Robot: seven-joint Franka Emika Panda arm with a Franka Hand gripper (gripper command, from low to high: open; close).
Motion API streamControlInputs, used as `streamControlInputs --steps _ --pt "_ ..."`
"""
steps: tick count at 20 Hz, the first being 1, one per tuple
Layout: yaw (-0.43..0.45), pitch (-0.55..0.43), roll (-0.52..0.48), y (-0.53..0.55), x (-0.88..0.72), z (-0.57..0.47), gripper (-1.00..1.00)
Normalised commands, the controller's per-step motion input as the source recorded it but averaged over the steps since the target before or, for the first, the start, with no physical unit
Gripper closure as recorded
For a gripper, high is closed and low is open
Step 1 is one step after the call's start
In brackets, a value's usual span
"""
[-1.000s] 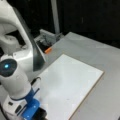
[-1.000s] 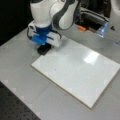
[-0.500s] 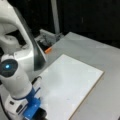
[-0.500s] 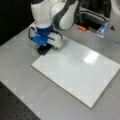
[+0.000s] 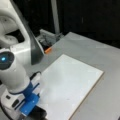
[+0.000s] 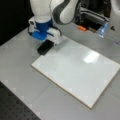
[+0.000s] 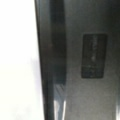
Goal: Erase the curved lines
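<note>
The white board lies flat on the grey table in both front views (image 5: 75,80) (image 6: 77,70). No dark wavy curve lines show on its surface in any view. My gripper (image 6: 45,40), with blue finger parts (image 5: 29,104), is low over the board's corner at a front view's left. It is open above a black eraser block (image 6: 45,48) (image 5: 38,114), which rests at the board's edge. In the wrist view the eraser block (image 7: 82,62) fills the right side, with the white board (image 7: 17,62) on the left.
A small orange object (image 6: 82,28) (image 5: 48,50) lies on the table beyond the board. A metal fixture (image 6: 92,16) and a pale blue part (image 6: 102,28) stand at the back. A black perforated surface (image 6: 15,105) borders the table (image 6: 22,80).
The gripper has risen slightly; the board has not moved.
</note>
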Motion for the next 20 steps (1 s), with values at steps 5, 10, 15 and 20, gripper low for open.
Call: streamControlInputs --steps 5,10,15,20 --pt "-0.029 0.048 -0.171 0.31 -0.27 0.17 -1.00" --pt "0.000 0.028 -0.128 0.47 -0.27 0.07 -1.00" --pt "0.062 -0.005 -0.124 0.48 -0.24 0.06 -1.00" --pt "0.041 -0.126 -0.051 0.47 -0.27 0.02 -1.00"
